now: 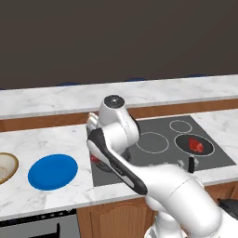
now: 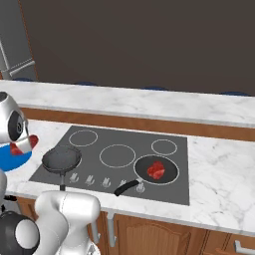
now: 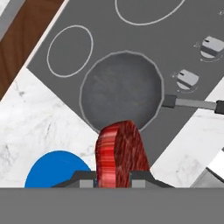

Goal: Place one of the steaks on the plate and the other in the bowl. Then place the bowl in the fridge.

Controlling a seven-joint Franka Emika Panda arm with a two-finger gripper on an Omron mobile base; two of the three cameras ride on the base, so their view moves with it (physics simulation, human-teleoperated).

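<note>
Two steaks to place. Left base view: blue plate lower left, bare; bowl at left edge, contents unclear; pan at right holds second steak. Right base view: near pan empty. Hand view: our gripper clamps first steak; we should centre over the plate before releasing.

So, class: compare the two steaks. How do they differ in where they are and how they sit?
One steak is gripped on edge in the end effector, lifted above the counter; the other steak lies flat in a frying pan on the stove. The held one is beside the emptied pan. Both are bright red raw meat.
</note>
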